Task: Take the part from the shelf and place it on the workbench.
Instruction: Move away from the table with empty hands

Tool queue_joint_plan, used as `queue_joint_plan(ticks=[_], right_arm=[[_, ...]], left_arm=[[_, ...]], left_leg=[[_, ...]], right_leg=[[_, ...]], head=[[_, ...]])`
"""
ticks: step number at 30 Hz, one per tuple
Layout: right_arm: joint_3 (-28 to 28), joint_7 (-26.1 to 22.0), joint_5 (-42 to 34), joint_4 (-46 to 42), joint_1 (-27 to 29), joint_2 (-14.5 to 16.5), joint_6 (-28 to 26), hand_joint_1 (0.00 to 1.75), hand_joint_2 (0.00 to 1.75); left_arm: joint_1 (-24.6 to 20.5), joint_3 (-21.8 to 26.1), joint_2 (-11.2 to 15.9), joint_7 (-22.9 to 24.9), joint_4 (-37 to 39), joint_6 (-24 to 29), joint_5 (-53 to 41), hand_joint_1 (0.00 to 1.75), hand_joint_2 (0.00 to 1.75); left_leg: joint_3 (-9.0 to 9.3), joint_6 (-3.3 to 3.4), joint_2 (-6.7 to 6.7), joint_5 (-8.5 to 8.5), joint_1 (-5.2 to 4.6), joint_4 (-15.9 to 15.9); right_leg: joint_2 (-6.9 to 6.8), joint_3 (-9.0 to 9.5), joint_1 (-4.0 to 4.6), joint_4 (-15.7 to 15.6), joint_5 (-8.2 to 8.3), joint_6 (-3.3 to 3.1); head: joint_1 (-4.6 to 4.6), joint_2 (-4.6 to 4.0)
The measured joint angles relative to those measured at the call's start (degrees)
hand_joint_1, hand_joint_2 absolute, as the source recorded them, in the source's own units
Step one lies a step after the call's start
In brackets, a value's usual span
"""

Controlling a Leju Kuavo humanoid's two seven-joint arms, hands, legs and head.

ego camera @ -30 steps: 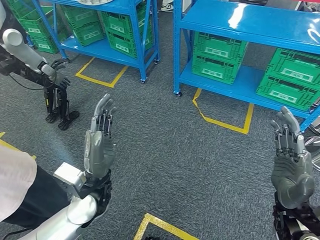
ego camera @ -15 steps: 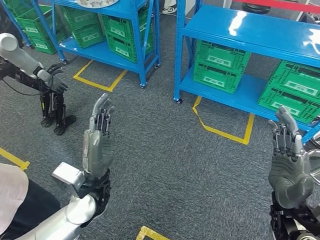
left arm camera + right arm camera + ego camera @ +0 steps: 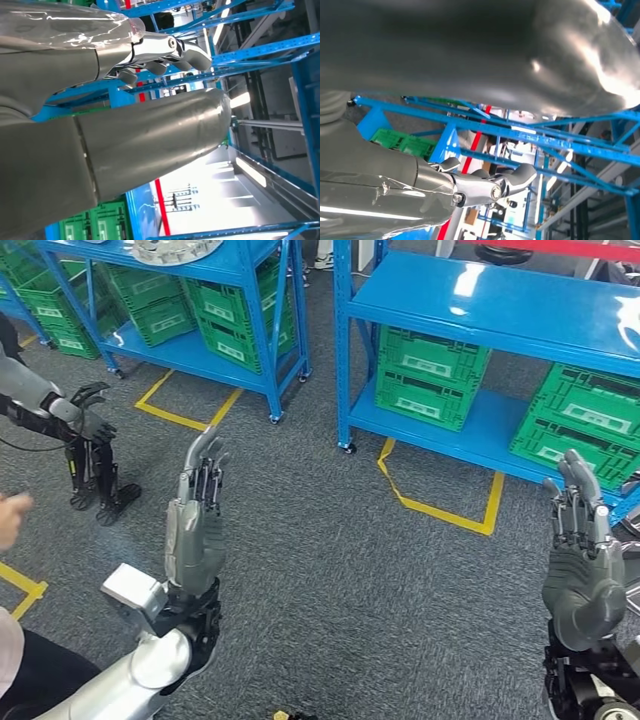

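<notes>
A silver round metal part (image 3: 175,250) lies on top of the blue shelf (image 3: 226,258) at the far left, cut by the picture's upper edge. My left hand (image 3: 195,525) is raised over the grey carpet, fingers straight and apart, holding nothing. My right hand (image 3: 583,565) is raised at the right edge in the same way, empty. Both are well short of the shelves. In the left wrist view my left hand (image 3: 113,125) has its thumb and fingers spread before blue racking. In the right wrist view my right hand (image 3: 471,185) also holds nothing.
A second blue shelf (image 3: 483,300) stands ahead right with green crates (image 3: 430,365) on its lower level. Yellow floor tape (image 3: 441,508) marks bays. Another robot's arm and dark legs (image 3: 83,450) stand at left. A person's hand (image 3: 11,515) and sleeve (image 3: 6,650) show at the left edge.
The whole picture has shifted, so the camera has moved; the shelves sit a little nearer and the silver part shows a little more. Both hands stay raised and empty.
</notes>
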Motion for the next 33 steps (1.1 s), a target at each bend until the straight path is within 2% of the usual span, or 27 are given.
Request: queue_joint_plan(ticks=[1,2,5,6,7,8,10,11,12,13,15,17,20,21,22,23,25,26,27,28,29,30,31,32,33], right_arm=[[0.0,0.2,0.0,0.0,0.0,0.0,0.1,0.0,0.0],[0.1,0.3,0.0,0.0,0.0,0.0,0.2,0.0,0.0],[0.4,0.4,0.0,0.2,0.2,0.0,0.5,0.0,0.0],[0.5,0.4,0.0,0.3,0.2,0.0,0.6,0.0,0.0],[0.6,0.3,0.0,0.4,0.2,0.0,0.7,0.0,0.0],[0.8,0.3,0.0,0.5,0.2,0.1,0.9,0.0,0.0],[1.1,0.3,0.0,0.9,0.3,0.2,1.2,0.0,0.0],[1.3,0.3,0.0,1.1,0.5,0.2,1.3,0.0,0.0],[1.5,0.3,-0.1,1.3,0.6,0.2,1.4,0.0,0.0],[1.6,0.3,-0.2,1.5,0.6,0.3,1.5,0.0,0.0],[2.0,0.3,-0.2,1.8,0.7,0.4,1.7,0.0,0.0],[2.3,0.3,-0.2,2.1,0.6,0.4,1.8,0.0,0.0],[2.6,0.3,-0.3,2.4,0.5,0.7,2.0,0.0,0.0],[2.6,0.3,-0.3,2.5,0.4,0.8,2.0,0.0,0.0],[2.7,0.3,-0.3,2.6,0.3,0.9,2.0,0.0,0.0],[2.7,0.3,-0.3,2.7,0.2,1.0,2.1,0.0,0.0],[2.8,0.3,-0.3,3.0,0.1,1.2,2.1,0.0,0.0],[2.9,0.3,-0.3,3.2,0.1,1.3,2.1,0.0,0.0],[3.0,0.3,-0.3,3.3,0.1,1.3,2.1,0.0,0.0],[3.1,0.3,-0.3,3.5,0.1,1.3,2.1,0.0,0.0],[3.2,0.3,-0.3,3.7,0.1,1.4,2.1,0.0,0.0],[3.3,0.3,-0.3,3.9,0.1,1.4,2.1,0.0,0.0],[3.3,0.3,-0.4,4.0,0.1,1.4,2.1,0.0,0.0],[3.3,0.3,-0.4,4.1,0.0,1.4,2.1,0.0,0.0],[3.3,0.3,-0.4,4.1,0.0,1.5,2.1,0.0,0.0]], left_arm=[[0.0,0.0,0.0,0.0,0.0,-0.1,0.1,0.0,0.0],[-0.1,0.0,0.0,0.0,0.0,-0.1,0.2,0.0,0.0],[-0.4,-0.1,0.0,-0.2,0.0,-0.4,0.9,0.0,0.0],[-0.6,-0.1,0.0,-0.4,0.0,-0.5,1.2,0.0,0.0],[-0.9,-0.1,0.0,-0.7,0.0,-0.6,1.6,0.0,0.0],[-1.1,-0.1,-0.1,-1.1,0.1,-0.6,2.0,0.0,0.0],[-1.5,-0.1,-0.2,-1.7,0.2,-0.7,2.7,0.0,0.0],[-1.6,-0.2,-0.3,-1.9,0.3,-0.7,3.0,0.0,0.0],[-1.7,-0.2,-0.4,-2.1,0.4,-0.7,3.2,0.0,0.0],[-2.0,-0.2,-0.4,-2.1,0.5,-0.7,3.4,0.0,0.0],[-2.4,-0.2,-0.6,-2.2,0.8,-0.7,3.5,0.0,0.0],[-2.7,-0.2,-0.6,-2.2,1.0,-0.7,3.6,0.0,0.0],[-2.9,-0.3,-0.7,-2.1,1.2,-0.3,3.5,0.0,0.0],[-3.0,-0.3,-0.7,-2.1,1.2,-0.2,3.5,0.0,0.0],[-3.2,-0.3,-0.7,-2.2,1.2,-0.1,3.4,0.0,0.0],[-3.2,-0.3,-0.6,-2.2,1.2,-0.1,3.4,0.0,0.0],[-3.2,-0.3,-0.6,-2.2,1.4,-0.1,3.5,0.0,0.0],[-3.2,-0.3,-0.6,-2.2,1.5,-0.1,3.5,0.0,0.0],[-3.1,-0.3,-0.6,-2.2,1.6,-0.1,3.5,0.0,0.0],[-3.1,-0.3,-0.6,-2.2,1.7,-0.1,3.5,0.0,0.0],[-3.1,-0.3,-0.6,-2.2,1.9,-0.1,3.5,0.0,0.0],[-3.1,-0.3,-0.6,-2.2,2.0,-0.1,3.5,0.0,0.0],[-3.1,-0.3,-0.6,-2.1,2.0,-0.1,3.5,0.0,0.0],[-3.1,-0.3,-0.6,-2.1,2.1,-0.1,3.4,0.0,0.0],[-3.1,-0.3,-0.6,-2.1,2.2,-0.1,3.4,0.0,0.0]], left_leg=[[0.84,0.37,0.08,1.59,-0.16,-2.9],[1.32,0.81,0.11,2.44,-0.35,-4.5],[2.57,1.99,-0.04,2.16,-0.44,-5.6],[3.25,2.32,-0.06,2.02,-0.32,-5.8],[3.93,2.62,-0.06,1.8,-0.26,-5.9],[4.44,2.86,-0.04,1.47,-0.24,-5.9],[5.28,3.17,-0.08,0.67,-0.37,-5.9],[5.76,3.23,-0.12,0.22,-0.47,-5.9],[6.36,3.24,-0.19,-0.25,-0.58,-5.9],[7.06,3.24,-0.26,-0.75,-0.7,-5.9],[8.58,3.09,-0.34,-1.81,-0.91,-5.9],[9.21,2.65,-0.46,-2.65,-1.03,-5.8],[9.42,1.76,-0.44,-3.18,-1.03,-5.4],[9.27,1.48,-0.37,-3.37,-1.0,-4.5],[8.37,1.12,-0.31,-3.78,-0.9,-2.6],[6.69,0.73,-0.25,-4.47,-0.7,0.3],[1.55,-0.17,-0.17,-6.45,-0.15,7.6],[-0.69,-0.52,-0.13,-7.32,0.16,9.9],[-2.13,-0.79,-0.09,-7.48,0.44,10.4],[-2.39,-0.97,-0.06,-6.49,0.65,8.8],[-1.58,-1.03,0.0,-4.26,0.81,5.4],[-0.22,-1.0,0.11,-1.23,0.89,1.2],[0.87,-0.9,0.26,0.71,0.8,-2.0],[1.66,-0.56,0.45,1.69,0.6,-4.1],[1.9,-0.09,0.53,2.0,0.36,-4.9]], right_leg=[[0.08,0.39,0.05,-0.1,-0.47,0.28],[0.11,0.65,0.09,-0.2,-0.85,0.62],[0.01,1.5,0.13,0.0,-1.27,1.76],[-0.05,1.3,0.13,1.3,-1.66,1.98],[-0.1,0.34,0.09,3.5,-2.56,2.11],[-0.12,-1.55,0.05,7.0,-3.86,2.18],[-0.12,-6.31,0.07,14.7,-6.9,2.4],[-0.12,-8.15,0.09,16.8,-7.76,2.51],[-0.12,-9.03,0.1,16.8,-7.47,2.53],[-0.12,-8.96,0.15,14.8,-5.88,2.39],[-0.11,-7.11,0.48,7.2,-0.18,1.56],[-0.17,-5.48,0.97,1.7,2.62,0.75],[-0.14,-4.17,1.0,0.0,2.79,0.01],[-0.11,-3.6,0.83,-0.5,2.83,-0.18],[-0.11,-2.82,0.65,-0.7,2.82,-0.35],[-0.13,-2.31,0.51,-0.9,2.66,-0.46],[-0.16,-1.63,0.48,-1.0,2.06,-0.62],[-0.16,-1.26,0.45,-1.0,1.65,-0.57],[-0.14,-0.79,0.41,-1.0,1.18,-0.47],[-0.11,-0.23,0.34,-1.0,0.69,-0.32],[-0.09,0.43,0.23,-0.9,0.15,-0.13],[-0.08,0.97,0.12,-0.9,-0.39,0.13],[0.0,1.55,0.04,-1.0,-0.87,0.43],[0.05,1.87,-0.02,-1.0,-1.32,0.82],[0.06,2.17,-0.03,-1.0,-1.61,1.23]], head=[[0.0,0.0],[0.0,0.0],[-0.02,0.0],[0.06,0.0],[0.14,0.0],[0.22,0.0],[0.28,0.0],[0.28,0.0],[0.28,0.0],[0.28,0.0],[0.29,0.0],[0.33,0.0],[0.33,0.0],[0.27,0.0],[0.2,0.0],[0.08,0.0],[-0.23,0.0],[-0.32,0.0],[-0.36,0.0],[-0.39,0.0],[-0.43,0.0],[-0.48,0.0],[-0.45,0.0],[-0.5,0.0],[-0.51,0.0]])
